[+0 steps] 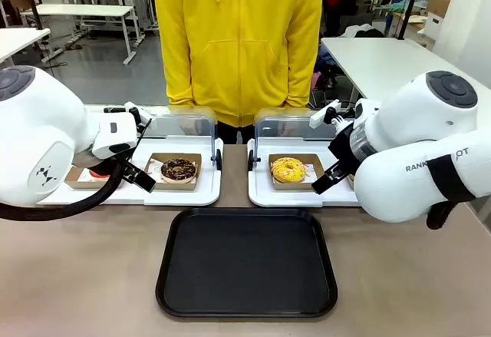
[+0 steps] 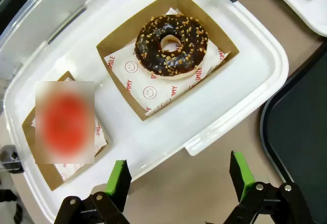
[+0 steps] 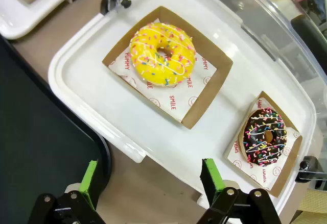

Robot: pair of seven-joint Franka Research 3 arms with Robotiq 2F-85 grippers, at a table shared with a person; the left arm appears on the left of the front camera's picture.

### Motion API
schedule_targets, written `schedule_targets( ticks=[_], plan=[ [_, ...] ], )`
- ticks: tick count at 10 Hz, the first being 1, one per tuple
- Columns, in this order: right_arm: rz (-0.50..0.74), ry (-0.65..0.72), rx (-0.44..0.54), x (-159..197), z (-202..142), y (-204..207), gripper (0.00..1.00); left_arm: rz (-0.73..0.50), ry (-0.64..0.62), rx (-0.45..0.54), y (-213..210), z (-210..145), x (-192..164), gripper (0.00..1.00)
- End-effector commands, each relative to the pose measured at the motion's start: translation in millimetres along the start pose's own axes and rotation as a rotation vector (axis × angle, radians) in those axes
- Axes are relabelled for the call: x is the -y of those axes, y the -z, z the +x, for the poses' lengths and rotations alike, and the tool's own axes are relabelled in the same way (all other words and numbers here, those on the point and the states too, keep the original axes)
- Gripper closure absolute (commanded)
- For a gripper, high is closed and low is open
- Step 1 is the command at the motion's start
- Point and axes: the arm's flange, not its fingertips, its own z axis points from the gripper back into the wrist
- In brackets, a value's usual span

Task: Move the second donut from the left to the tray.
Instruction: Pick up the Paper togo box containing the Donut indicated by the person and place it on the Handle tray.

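The black tray [image 1: 247, 264] lies bare in the lower middle of the front view, with open tabletop [image 1: 92, 275] on both sides of it. Nothing hangs above the chocolate donut [image 2: 191, 48] in the upper middle of the left wrist view. Only the low walls of its cardboard box [image 2: 115, 55] flank it (the red donut's box [image 2: 43, 175] sits well apart, lower left). Behind, the raised clear lid [image 1: 180, 126] walls off the far side, and a person [image 1: 238, 45] stands beyond. A bare strip of table separates the white tray [image 2: 225, 112] from the black one.
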Motion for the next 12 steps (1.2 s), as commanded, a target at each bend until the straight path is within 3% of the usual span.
schedule_targets(
  ticks=[1,11,12],
  plan=[
    [0.0,0.0,0.0,0.0,0.0,0.0,0.0,0.0,0.0,0.0,-0.1,0.1,0.0,0.0],
    [0.0,-0.001,0.0,-0.1,0.0,0.0,0.0,0.0,0.0,0.0,0.0,0.0,0.0,0.0],
    [0.031,0.017,0.04,21.0,23.3,-27.2,0.0,-0.081,0.013,0.021,-18.7,17.4,-10.2,0.0]
  ],
)
